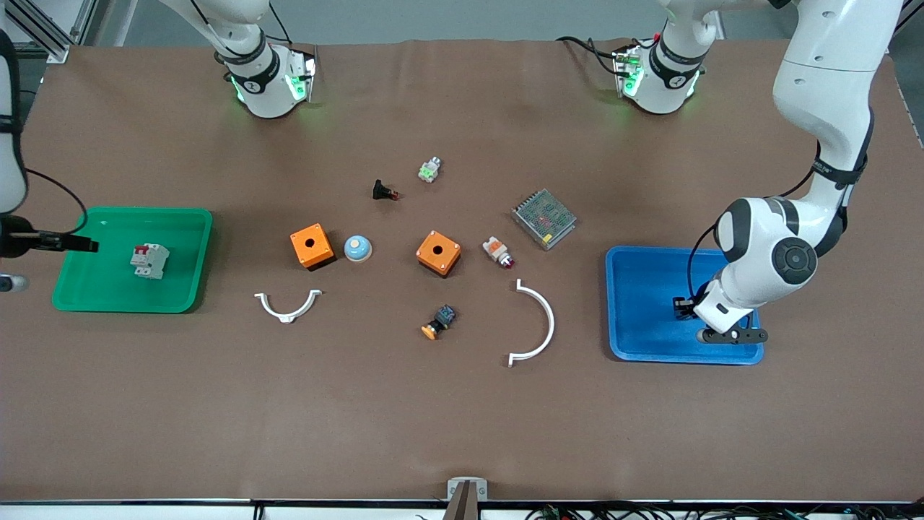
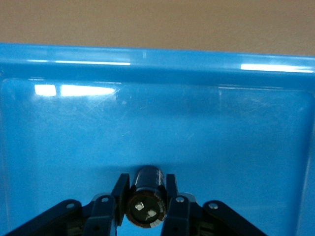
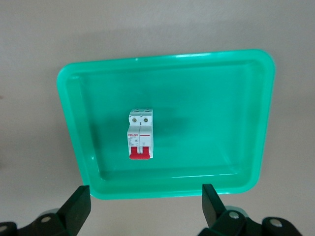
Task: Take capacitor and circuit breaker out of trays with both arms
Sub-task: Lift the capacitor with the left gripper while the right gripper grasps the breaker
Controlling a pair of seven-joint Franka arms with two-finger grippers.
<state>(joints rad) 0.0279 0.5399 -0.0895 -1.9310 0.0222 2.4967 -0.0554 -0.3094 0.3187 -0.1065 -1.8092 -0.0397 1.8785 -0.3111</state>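
The capacitor [image 2: 146, 195], a small black cylinder with a silvery end, is clamped between the fingers of my left gripper [image 2: 146, 189]. The left gripper [image 1: 683, 308] is low inside the blue tray [image 1: 639, 274] at the left arm's end of the table; in the front view the capacitor is hidden by the hand. The breaker [image 1: 149, 260], a light-grey block with red levers, lies in the green tray [image 1: 108, 296] at the right arm's end; it also shows in the right wrist view [image 3: 141, 133]. My right gripper [image 3: 145, 196] is open and empty, up over that tray's outer edge [image 1: 85, 245].
Between the trays lie two orange boxes [image 1: 312, 246] [image 1: 438, 253], a blue-white dome [image 1: 357, 248], a black push-button [image 1: 385, 191], a white-orange indicator [image 1: 498, 252], a black-blue switch [image 1: 439, 322], a grey meshed unit [image 1: 543, 218] and two white curved pieces [image 1: 288, 305] [image 1: 538, 325].
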